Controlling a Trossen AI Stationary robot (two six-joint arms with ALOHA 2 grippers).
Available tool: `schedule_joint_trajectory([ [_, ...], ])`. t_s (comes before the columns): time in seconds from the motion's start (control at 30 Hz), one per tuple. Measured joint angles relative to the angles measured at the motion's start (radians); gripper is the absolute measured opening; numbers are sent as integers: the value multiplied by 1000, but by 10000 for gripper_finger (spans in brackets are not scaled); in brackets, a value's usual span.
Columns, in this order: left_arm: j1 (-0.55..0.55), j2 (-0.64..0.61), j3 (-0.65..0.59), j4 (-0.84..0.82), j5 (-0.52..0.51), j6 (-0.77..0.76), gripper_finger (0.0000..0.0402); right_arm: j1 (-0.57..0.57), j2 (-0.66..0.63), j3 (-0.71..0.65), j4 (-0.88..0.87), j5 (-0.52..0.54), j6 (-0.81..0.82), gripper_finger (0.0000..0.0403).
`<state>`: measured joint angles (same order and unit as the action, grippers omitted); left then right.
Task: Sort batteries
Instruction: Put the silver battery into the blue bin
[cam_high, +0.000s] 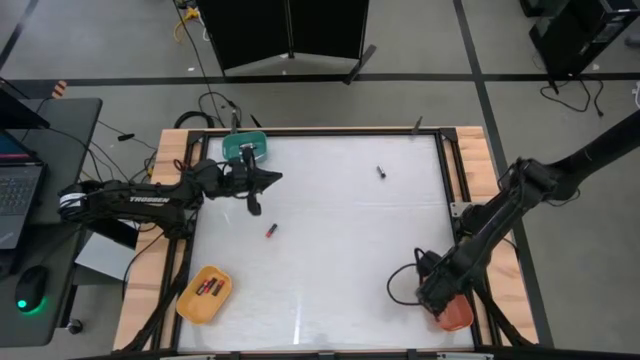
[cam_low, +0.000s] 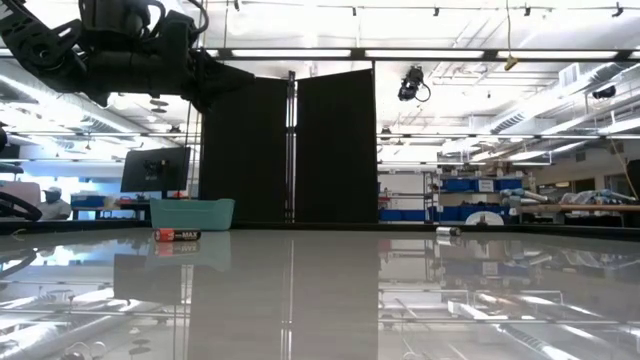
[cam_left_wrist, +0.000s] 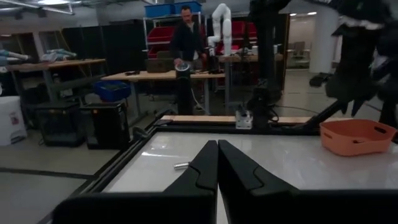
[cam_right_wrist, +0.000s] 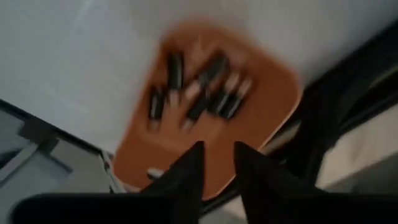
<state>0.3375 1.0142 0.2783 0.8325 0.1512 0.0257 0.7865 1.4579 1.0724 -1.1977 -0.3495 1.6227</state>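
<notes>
At the table's far left corner sits the green plastic tray (cam_high: 246, 148), with the left gripper (cam_high: 268, 179) just beside it on its near right. A red-and-black battery (cam_high: 270, 231) lies near of that gripper. A small dark battery (cam_high: 381, 171) lies far right of centre. The yellow plastic tray (cam_high: 190, 304) sits at the near left corner with batteries in it. The orange plastic tray (cam_right_wrist: 261, 134) sits at the near right corner, holding several batteries, below the right gripper (cam_right_wrist: 217, 163).
</notes>
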Motion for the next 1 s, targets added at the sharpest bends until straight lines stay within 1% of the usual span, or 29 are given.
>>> schedule_joint_trajectory([
  [0.13, 0, 0, 0, -8, -1, -3, 15, -51, -32, 64, -81, 180, -167, 23],
  [0.17, 0, 0, 0, -15, -1, -3, 15, -70, -43, 68, -79, 232, -217, 13],
  [0.23, 0, 0, 0, -37, -1, -3, 15, -123, -59, 64, -70, 324, -309, 14],
  [0.33, 0, 0, 15, -116, -1, -3, 15, -247, -70, 29, -51, 421, -474, 21],
  [0.43, 0, 0, 58, -275, -1, -4, 15, -387, -70, -21, 86, 487, -693, 10],
  [0.53, -12, 0, 117, -459, -11, -3, 15, -514, -69, -84, 334, 502, -937, 9],
  [0.6, -39, 0, 156, -566, -40, 2, 15, -583, -69, -128, 516, 479, -1077, 11],
  [0.7, -102, 0, 210, -714, -96, 9, 15, -659, -69, -184, 725, 464, -1238, 9],
  [0.83, -200, 0, 267, -902, -190, -34, 15, -726, -69, -247, 908, 463, -1357, 7],
  [0.93, -267, 0, 298, -1026, -260, -115, 15, -751, -69, -285, 990, 463, -1388, 11],
  [1.0, -302, 0, 314, -1109, -280, -188, 15, -758, -69, -310, 1031, 462, -1391, 12],
])
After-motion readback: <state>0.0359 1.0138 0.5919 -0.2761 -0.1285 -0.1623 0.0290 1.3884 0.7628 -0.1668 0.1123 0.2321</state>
